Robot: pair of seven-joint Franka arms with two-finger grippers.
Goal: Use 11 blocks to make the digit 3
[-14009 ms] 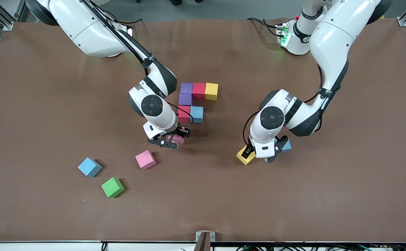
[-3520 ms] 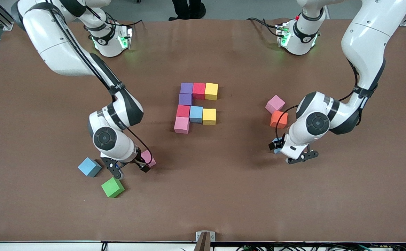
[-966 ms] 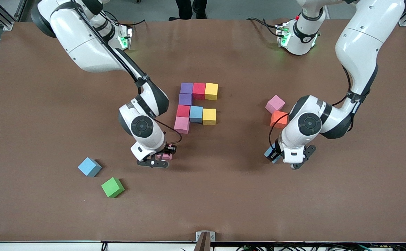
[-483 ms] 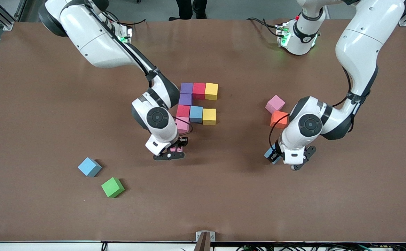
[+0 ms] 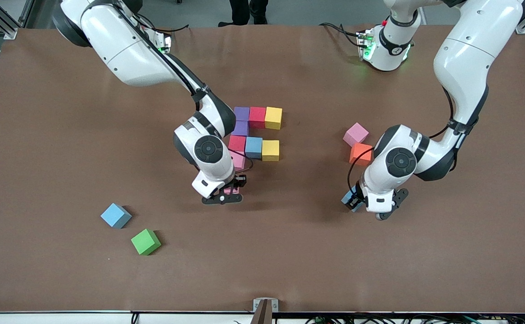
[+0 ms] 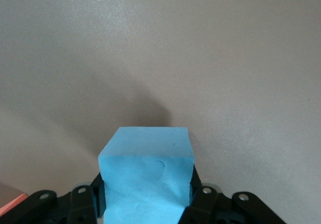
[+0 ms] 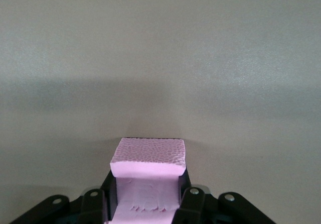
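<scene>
The partial digit 3 lies mid-table: purple (image 5: 241, 113), red (image 5: 257, 116) and yellow (image 5: 273, 118) in a bar, a purple cube (image 5: 240, 128), then red (image 5: 237, 143), light blue (image 5: 253, 147) and yellow (image 5: 270, 150), and a pink cube (image 5: 238, 162) half hidden by my right arm. My right gripper (image 5: 229, 191) (image 7: 147, 184) is shut on a pink block (image 7: 148, 156), low over the table close to that pink cube. My left gripper (image 5: 357, 201) (image 6: 145, 194) is shut on a light blue block (image 6: 145, 163) (image 5: 349, 199) over bare table.
A loose pink cube (image 5: 356, 134) and an orange cube (image 5: 359, 153) lie beside the left arm's wrist. A light blue cube (image 5: 115, 215) and a green cube (image 5: 145, 241) lie toward the right arm's end, nearer the front camera.
My right gripper has carried the pink block toward the figure, stopping close to its pink cube. The left arm has moved and closed on the light blue block.
</scene>
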